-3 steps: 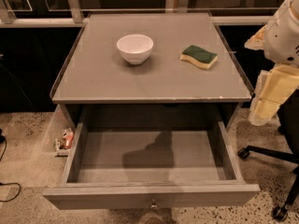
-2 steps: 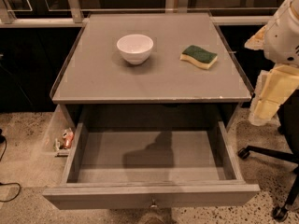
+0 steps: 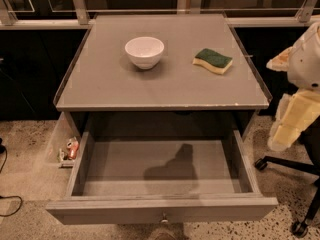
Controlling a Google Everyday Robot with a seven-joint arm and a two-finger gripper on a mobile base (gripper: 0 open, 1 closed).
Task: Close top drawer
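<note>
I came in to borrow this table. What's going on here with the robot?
A robot is set to close the top drawer of the grey table. Right now the drawer stands pulled far out, with its knob facing the camera. The robot's arm shows at the right edge, beside the table and apart from it. The gripper is the white shape at the right edge, clear of the drawer. A white bowl and a green sponge sit on the tabletop.

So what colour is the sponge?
The sponge is green on top, yellow underneath, best in camera view; the gripper sits at the right edge, clear of the top drawer.
</note>
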